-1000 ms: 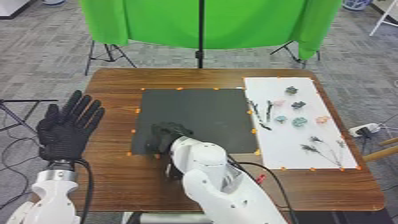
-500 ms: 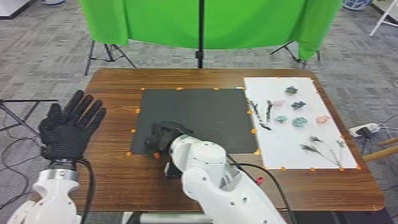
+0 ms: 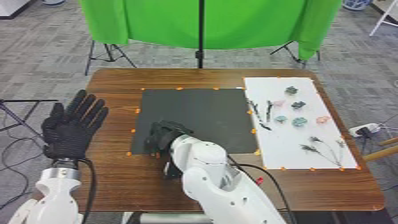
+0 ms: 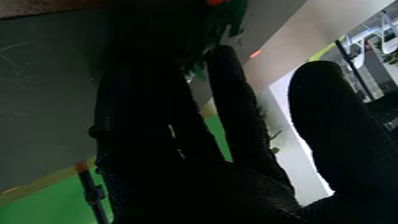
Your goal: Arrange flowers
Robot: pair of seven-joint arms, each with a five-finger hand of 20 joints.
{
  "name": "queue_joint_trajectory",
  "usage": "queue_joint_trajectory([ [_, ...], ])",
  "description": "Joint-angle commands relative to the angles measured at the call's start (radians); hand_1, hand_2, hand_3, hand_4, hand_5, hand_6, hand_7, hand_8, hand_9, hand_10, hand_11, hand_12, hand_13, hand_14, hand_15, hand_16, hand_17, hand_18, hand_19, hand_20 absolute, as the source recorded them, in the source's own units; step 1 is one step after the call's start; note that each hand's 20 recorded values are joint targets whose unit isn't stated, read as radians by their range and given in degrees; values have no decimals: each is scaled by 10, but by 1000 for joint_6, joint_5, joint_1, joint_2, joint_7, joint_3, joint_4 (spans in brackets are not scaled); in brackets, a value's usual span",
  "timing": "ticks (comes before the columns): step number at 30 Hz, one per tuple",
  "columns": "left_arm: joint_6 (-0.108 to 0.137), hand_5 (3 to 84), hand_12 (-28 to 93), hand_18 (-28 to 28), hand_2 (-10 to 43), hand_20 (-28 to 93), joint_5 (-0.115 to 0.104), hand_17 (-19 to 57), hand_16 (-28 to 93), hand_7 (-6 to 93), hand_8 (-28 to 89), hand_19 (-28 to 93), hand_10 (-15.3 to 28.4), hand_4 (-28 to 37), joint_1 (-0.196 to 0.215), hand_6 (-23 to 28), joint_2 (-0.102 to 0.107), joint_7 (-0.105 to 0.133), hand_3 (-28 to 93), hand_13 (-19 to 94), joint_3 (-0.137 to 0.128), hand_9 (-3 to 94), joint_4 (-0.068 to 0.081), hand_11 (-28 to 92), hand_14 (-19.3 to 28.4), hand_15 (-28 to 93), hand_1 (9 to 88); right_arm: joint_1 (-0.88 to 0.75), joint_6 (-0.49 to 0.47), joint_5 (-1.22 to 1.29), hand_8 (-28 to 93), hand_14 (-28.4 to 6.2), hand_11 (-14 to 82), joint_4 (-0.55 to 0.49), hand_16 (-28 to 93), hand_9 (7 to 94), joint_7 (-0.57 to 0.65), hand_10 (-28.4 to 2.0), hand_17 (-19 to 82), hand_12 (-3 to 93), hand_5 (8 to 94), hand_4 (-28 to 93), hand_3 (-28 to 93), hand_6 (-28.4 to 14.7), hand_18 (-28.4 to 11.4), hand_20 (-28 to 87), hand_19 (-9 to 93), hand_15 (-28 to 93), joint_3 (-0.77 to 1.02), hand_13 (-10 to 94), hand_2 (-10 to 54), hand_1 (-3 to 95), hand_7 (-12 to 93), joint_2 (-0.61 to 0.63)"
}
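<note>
- Black-gloved L hand (image 3: 71, 135) had shifted a bit inward since the earlier frames, toward the dark mat (image 3: 200, 107); R hand (image 3: 166, 134) had hardly moved. Flowers & twigs lay as before.
- L hand: fingers straight, fanned out, released, holding nothing, over the table's L edge.
- R hand: over the mat's near-L corner, back of glove up. In the wrist view fingers were long & straight, not clenched, thumb (image 4: 333, 110) well apart. Dark-green leafy bit (image 4: 233, 22) nr the tips; couldn't tell if touched.
- White sheet (image 3: 271, 160) ran along the table's R edge, beside the mat. Dark twigs (image 3: 259, 115) at its L edge; dark flowers (image 3: 291, 90) nearest its far edge; pink flower (image 3: 322, 120) by its R edge; teal flowers (image 3: 299, 121) approx. mid-sheet; thin sprigs (image 3: 320, 150) toward its near-R corner.
- Brown wood table (image 3: 115, 175), rounded corners; orange marks (image 3: 137, 111) round mat & sheet edges.
- Room: green cloth (image 3: 151, 25) hung past the table's far edge w/ a black pole (image 3: 201, 30) in front; grey carpet (image 3: 40, 65) all round; white socket box (image 3: 364, 130) on the floor off the table's R edge.
</note>
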Motion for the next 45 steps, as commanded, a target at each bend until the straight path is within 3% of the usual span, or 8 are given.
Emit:
queue_joint_trajectory([
  [1,11,471,95,159,119,122,-8,-68,-56,77,-78,372,156,-283,35,105,-13,12,765,292,-3,393,-6,162,172,323,268,-31,55,-13,-119,-255,134,2,73,398,-5,-279,146,133,591,-221,854,-42,-262,263,776,634,13,292,59,223,107,34],
  [20,3,470,96,158,118,120,-8,-68,-60,78,-78,371,160,-283,36,106,-25,-5,767,290,-6,390,0,165,174,330,268,-69,112,149,-117,-265,91,-109,76,362,50,-284,163,127,592,-228,820,-20,-278,241,784,582,63,309,7,207,98,25],
  [23,-8,469,95,158,118,120,-2,-68,-60,79,-78,371,160,-283,42,106,-40,0,766,290,-16,389,-1,163,175,332,268,-94,204,214,-117,-267,90,-170,81,350,84,-284,167,128,557,-227,819,-17,-277,241,795,589,135,308,-10,212,107,34],
  [28,-1,468,96,158,118,120,-4,-68,-60,78,-78,370,159,-283,46,105,-61,13,767,289,-32,389,-2,163,175,331,267,-112,328,256,-122,-270,98,-254,84,352,119,-284,182,132,493,-224,828,-11,-279,246,829,616,294,308,-51,231,140,126],
  [32,-7,468,95,159,118,121,16,-68,-61,78,-78,370,158,-283,62,105,-64,24,766,289,-42,389,-11,162,175,330,267,-137,378,192,-132,-261,161,-289,81,389,183,-284,186,150,417,-226,839,-71,-278,234,837,642,435,315,-66,239,163,189],
  [36,5,468,96,159,118,121,3,-68,-60,77,-78,370,158,-283,75,105,-72,31,765,289,-47,389,-13,162,175,330,268,-164,374,146,-123,-256,236,-311,72,422,277,-280,187,154,439,-248,839,-110,-276,206,848,658,546,327,-94,272,147,250],
  [39,7,468,96,159,118,121,12,-68,-60,78,-78,370,158,-283,80,105,-72,30,766,289,-44,389,-17,162,174,330,268,-215,343,78,-121,-252,270,-343,75,448,314,-276,193,161,479,-267,838,-121,-275,201,855,665,610,346,-95,282,145,314],
  [45,20,468,96,158,118,121,13,-68,-60,78,-78,369,157,-283,88,105,-72,31,765,290,-51,389,-22,162,175,330,268,-413,308,-57,-126,-232,273,-442,84,505,345,-249,203,160,571,-281,829,-94,-273,202,859,652,748,394,-95,331,148,380],
])
